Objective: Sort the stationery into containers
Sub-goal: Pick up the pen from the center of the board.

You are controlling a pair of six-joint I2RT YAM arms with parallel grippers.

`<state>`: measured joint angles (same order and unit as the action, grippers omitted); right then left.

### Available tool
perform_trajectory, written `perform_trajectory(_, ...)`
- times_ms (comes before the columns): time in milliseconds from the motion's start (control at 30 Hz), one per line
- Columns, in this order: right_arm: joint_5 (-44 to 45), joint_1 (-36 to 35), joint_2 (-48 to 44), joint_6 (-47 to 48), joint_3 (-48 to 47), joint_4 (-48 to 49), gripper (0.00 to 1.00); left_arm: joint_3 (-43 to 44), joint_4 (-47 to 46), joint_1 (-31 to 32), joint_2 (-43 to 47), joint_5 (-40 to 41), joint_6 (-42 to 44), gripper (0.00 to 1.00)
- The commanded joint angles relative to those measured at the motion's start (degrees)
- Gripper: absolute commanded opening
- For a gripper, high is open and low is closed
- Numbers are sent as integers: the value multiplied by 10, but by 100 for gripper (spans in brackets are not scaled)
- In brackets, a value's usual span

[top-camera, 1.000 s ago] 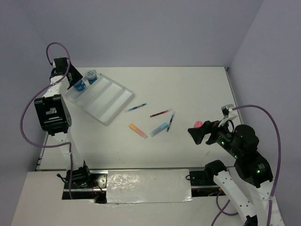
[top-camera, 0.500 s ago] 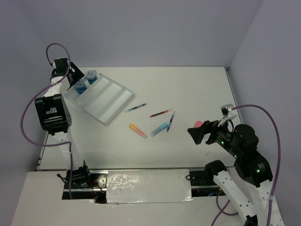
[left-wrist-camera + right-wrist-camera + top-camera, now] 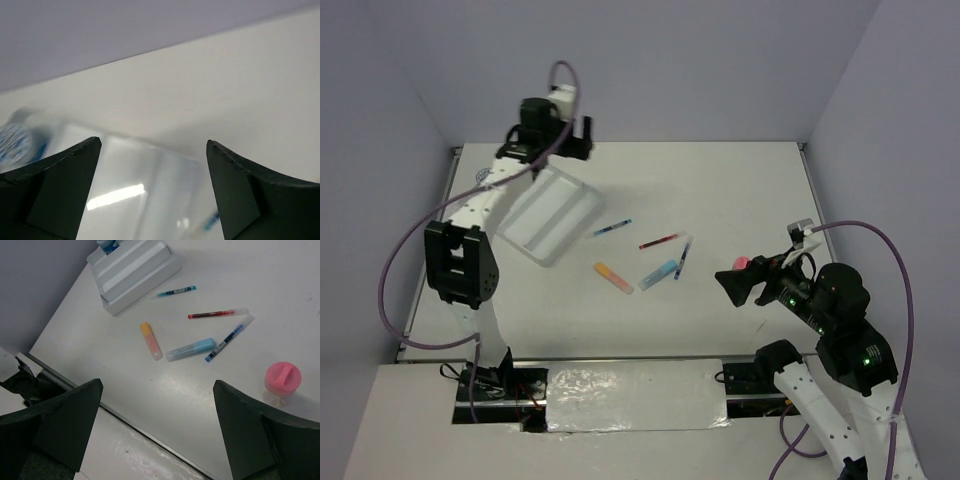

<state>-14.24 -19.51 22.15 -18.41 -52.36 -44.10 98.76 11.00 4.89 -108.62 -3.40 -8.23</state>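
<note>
The white divided tray [image 3: 552, 212] lies at the back left, and shows in the right wrist view [image 3: 135, 270] and blurred in the left wrist view [image 3: 130, 190]. A blue-white roll [image 3: 107, 245] sits at its far end; my left arm hides the rolls from above. The teal pen [image 3: 610, 229], red pen [image 3: 662, 241], blue pen [image 3: 682, 257], orange marker [image 3: 613, 277] and light-blue marker [image 3: 659, 273] lie loose mid-table. The pink-capped glue stick [image 3: 741, 263] stands by my right gripper [image 3: 730, 283], which is open and empty. My left gripper [image 3: 572, 138] is open and empty above the tray's far edge.
The purple back wall stands just behind my left gripper. The table's near edge and a silver strip [image 3: 125, 440] run below my right gripper [image 3: 157, 435]. My left arm's cable [image 3: 410, 260] loops at the far left.
My left arm has swung from the tray's left corner by the rolls rightward along the back wall, and its view is now blurred. My right arm has barely moved.
</note>
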Motion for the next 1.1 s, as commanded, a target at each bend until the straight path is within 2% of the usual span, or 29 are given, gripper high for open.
perform_trajectory(0, -27, -2, 5, -5, 6, 38, 100, -26, 16, 113, 24, -89, 198, 99)
perform_trajectory(67, -28, -2, 0, -5, 6, 36, 100, -1, 54, 149, 1, -89, 209, 99)
perform_trajectory(100, -28, -2, -4, -6, 4, 34, 100, 17, 98, 159, -28, -100, 213, 96)
perform_trajectory(200, -31, -2, -7, -4, 0, 29, 100, 58, 146, 164, -73, -130, 215, 86)
perform_trajectory(533, -32, -2, -24, 4, 7, 24, 100, 38, 210, 183, -129, -92, 250, 75)
perform_trajectory(733, -26, -2, -26, 15, 9, 19, 100, 6, 200, 191, -122, -90, 247, 71)
perform_trajectory(933, -28, -2, -33, 20, 14, 16, 100, -16, 206, 194, -143, -80, 245, 61)
perform_trajectory(1067, -25, -2, -40, 21, 13, 16, 100, -40, 191, 194, -164, -61, 245, 62)
